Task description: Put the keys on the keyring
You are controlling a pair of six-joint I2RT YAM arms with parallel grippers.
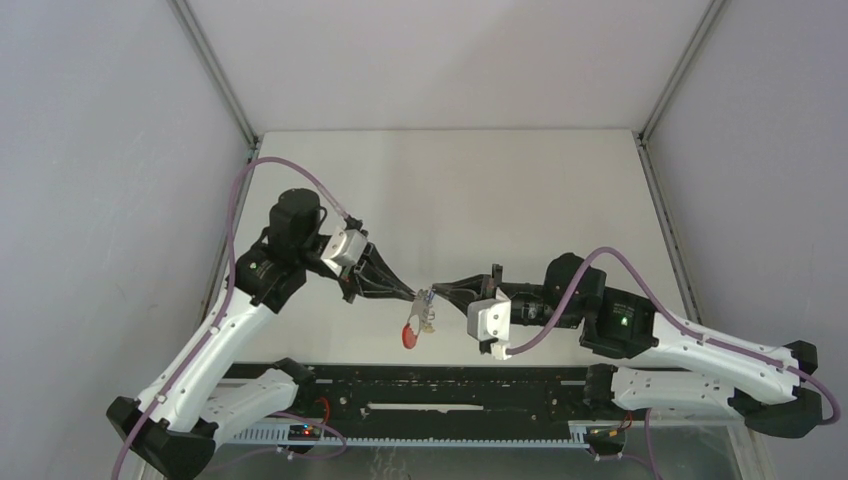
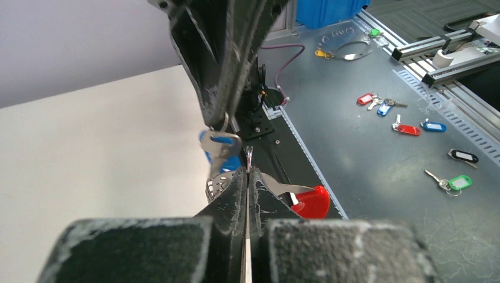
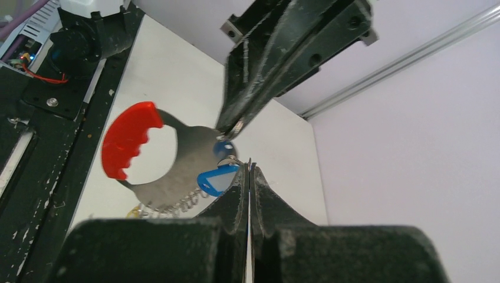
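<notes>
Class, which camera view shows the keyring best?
Right wrist: the keyring shows its red band, grey plate and wire clips. In left wrist the left claw covers most of it; top external shows it tiny.

Two pincers, the left pincer [image 1: 413, 293] and the right pincer [image 1: 441, 291]; one keyring [image 3: 177, 159] with one red band [image 3: 127, 138]; one blue-tagged key [image 3: 217, 180]; beyond the bench, six loose keys: two red-tagged keys [image 2: 365, 99], two loose blue-tagged keys [image 2: 433, 126], one black-tagged key [image 2: 464, 156], one green-tagged key [image 2: 459, 183].
</notes>
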